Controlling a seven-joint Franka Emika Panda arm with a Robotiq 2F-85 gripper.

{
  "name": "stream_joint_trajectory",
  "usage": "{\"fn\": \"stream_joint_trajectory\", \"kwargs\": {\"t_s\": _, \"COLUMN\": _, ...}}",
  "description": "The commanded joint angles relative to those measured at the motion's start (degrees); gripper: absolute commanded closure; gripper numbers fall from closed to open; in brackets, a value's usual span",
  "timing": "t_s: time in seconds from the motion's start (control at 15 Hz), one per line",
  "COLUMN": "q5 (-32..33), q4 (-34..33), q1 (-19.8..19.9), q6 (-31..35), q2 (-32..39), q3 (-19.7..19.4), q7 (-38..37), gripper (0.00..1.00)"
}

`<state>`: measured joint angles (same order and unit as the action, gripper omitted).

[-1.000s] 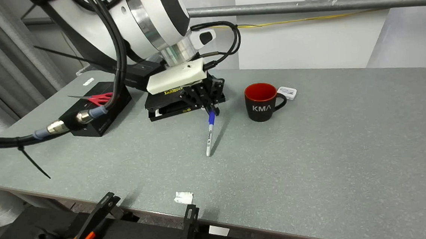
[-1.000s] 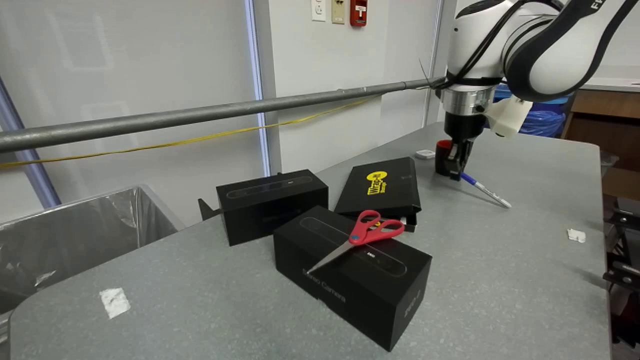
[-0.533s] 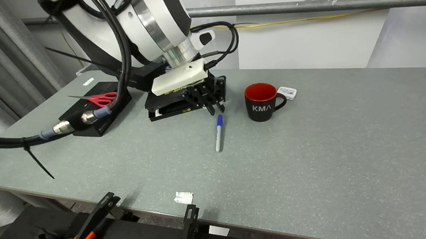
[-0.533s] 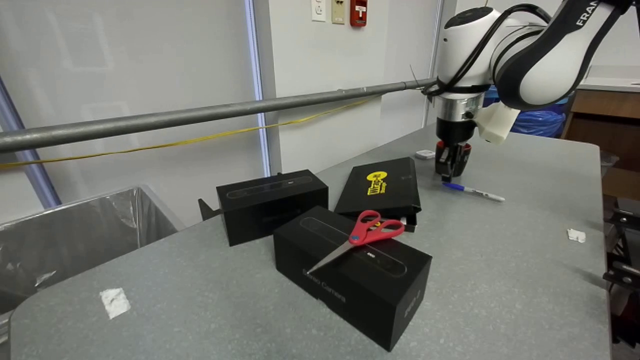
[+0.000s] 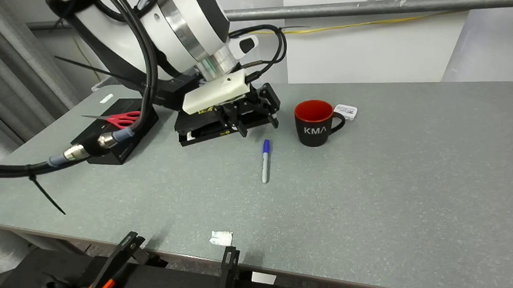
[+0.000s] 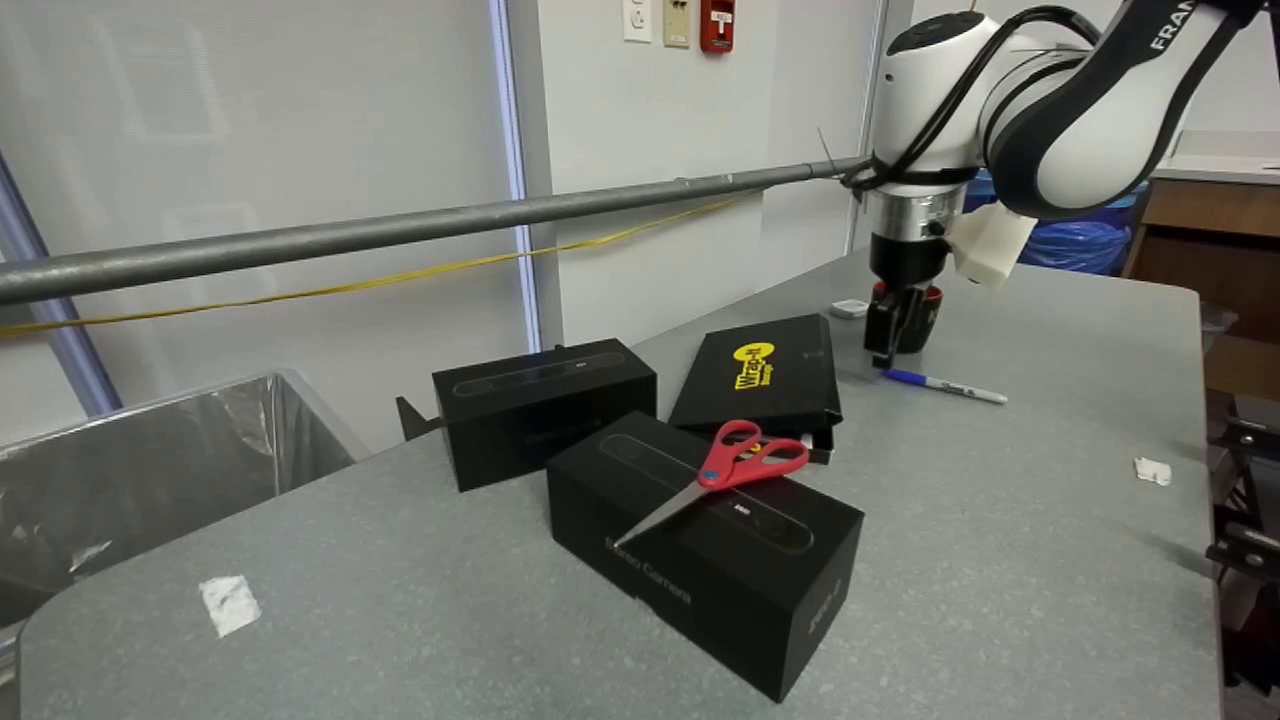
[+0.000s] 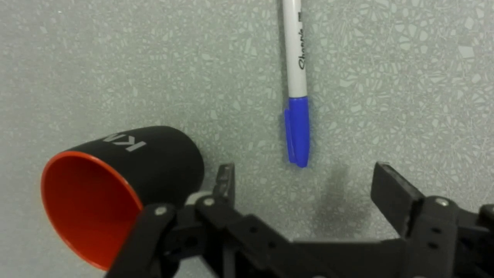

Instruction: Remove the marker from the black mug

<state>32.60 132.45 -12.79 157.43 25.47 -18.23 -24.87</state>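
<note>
The blue-capped white marker lies flat on the grey table in both exterior views [image 5: 265, 161] [image 6: 945, 386], outside the mug. In the wrist view its blue cap [image 7: 298, 131] points toward my gripper [image 7: 304, 166], whose two fingers stand wide apart with nothing held. The cap's tip reaches about level with the gap between the fingertips. Upright beside it is the black mug [image 5: 313, 135] with red interior, white letters and a handle. One finger is close to the mug [image 7: 166, 166] in the wrist view; whether they touch I cannot tell. My gripper [image 5: 259, 129] hovers just behind the cap end.
Several black boxes stand by the arm, among them a flat box [image 6: 760, 375] and a box [image 6: 700, 550] with red-handled scissors [image 6: 740, 460] on top. A small white case [image 5: 346, 111] sits behind the mug. A white scrap [image 5: 221, 238] lies near the table's front edge.
My gripper was shut on the tilted marker's blue end. It has let go and opened wide, shifting slightly. The marker has dropped flat onto the table. The mug has not moved.
</note>
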Motion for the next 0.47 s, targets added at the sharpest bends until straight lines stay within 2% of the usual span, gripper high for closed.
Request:
{"fn": "stream_joint_trajectory", "kwargs": {"t_s": 0.0, "q5": -0.5, "q4": -0.3, "q1": 0.4, "q6": 0.5, "q2": -0.2, "q3": 0.5, "q7": 0.1, "gripper": 0.00}}
{"fn": "stream_joint_trajectory", "kwargs": {"t_s": 0.4, "q5": -0.9, "q4": -0.2, "q1": 0.1, "q6": -0.1, "q2": -0.1, "q3": 0.4, "q7": 0.2, "gripper": 0.00}}
